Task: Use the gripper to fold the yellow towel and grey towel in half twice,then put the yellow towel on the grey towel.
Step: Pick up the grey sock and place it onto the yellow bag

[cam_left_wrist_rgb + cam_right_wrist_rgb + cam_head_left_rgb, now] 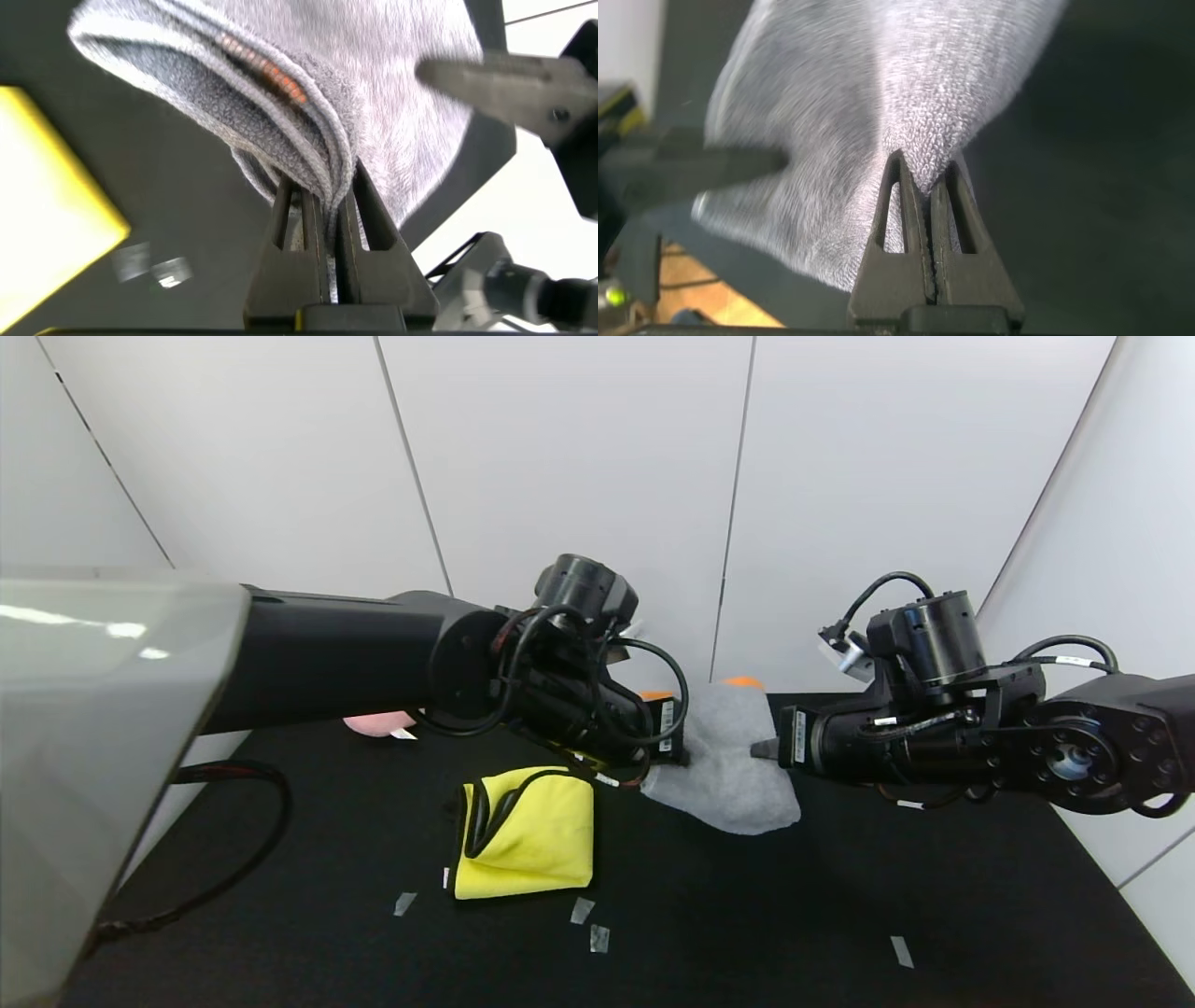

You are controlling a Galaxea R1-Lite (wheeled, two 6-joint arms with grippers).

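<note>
The left edge of the grey towel (724, 756) is partly covered by the left gripper (680, 754). Its orange band (742, 682) is mostly concealed behind folds. A pink object (378, 722) is largely hidden by the left arm and cannot be identified. The yellow towel (42, 205) is cut off by the left wrist view's edge.

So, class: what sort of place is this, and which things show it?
Probably a robot test booth, not a home: plain white panel walls, a black-covered table with tape marks, and two robot arms holding the grey towel beside a folded yellow towel.
</note>
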